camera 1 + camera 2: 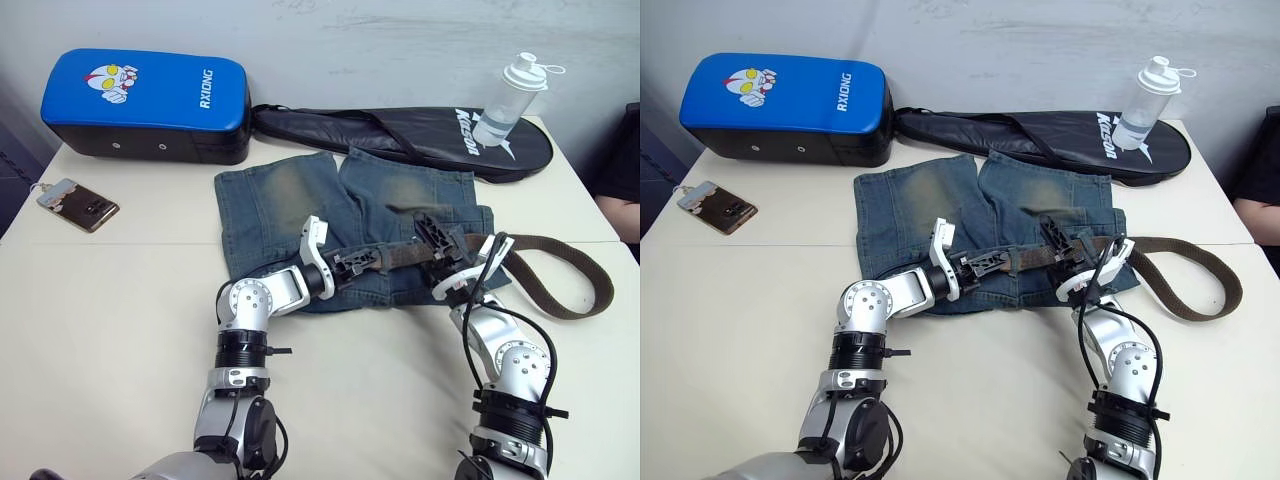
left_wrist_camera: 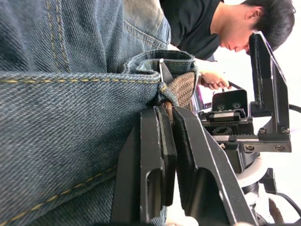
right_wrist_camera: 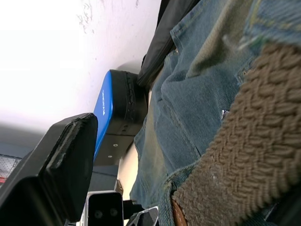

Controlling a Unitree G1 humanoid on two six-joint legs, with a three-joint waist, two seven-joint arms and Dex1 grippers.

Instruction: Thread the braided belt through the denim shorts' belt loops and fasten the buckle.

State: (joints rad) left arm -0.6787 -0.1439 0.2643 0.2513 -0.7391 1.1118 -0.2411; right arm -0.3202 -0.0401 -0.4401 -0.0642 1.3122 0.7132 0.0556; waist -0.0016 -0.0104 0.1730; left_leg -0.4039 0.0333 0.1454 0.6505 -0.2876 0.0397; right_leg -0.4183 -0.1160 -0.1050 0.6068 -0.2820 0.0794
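The denim shorts [image 1: 270,210] lie flat on the table, waistband toward me. The braided belt [image 1: 570,300] runs along the waistband, then curls in a wide loop off to the right. My left gripper [image 1: 368,262] is shut on the belt [image 2: 181,89] at the waistband's middle, just where it comes out of a belt loop [image 2: 160,59]. A thin silver piece of metal on the shorts [image 2: 164,71] shows there. My right gripper [image 1: 440,255] is open and straddles the belt [image 3: 254,141] farther right. One of its fingers [image 3: 61,155] stands well off the strap.
A blue pad [image 1: 145,105] and a black racket bag [image 1: 400,135] lie behind the shorts. A clear bottle [image 1: 510,100] stands on the bag. A phone [image 1: 78,204] rests at the left. A person [image 1: 620,170] sits at the table's right edge.
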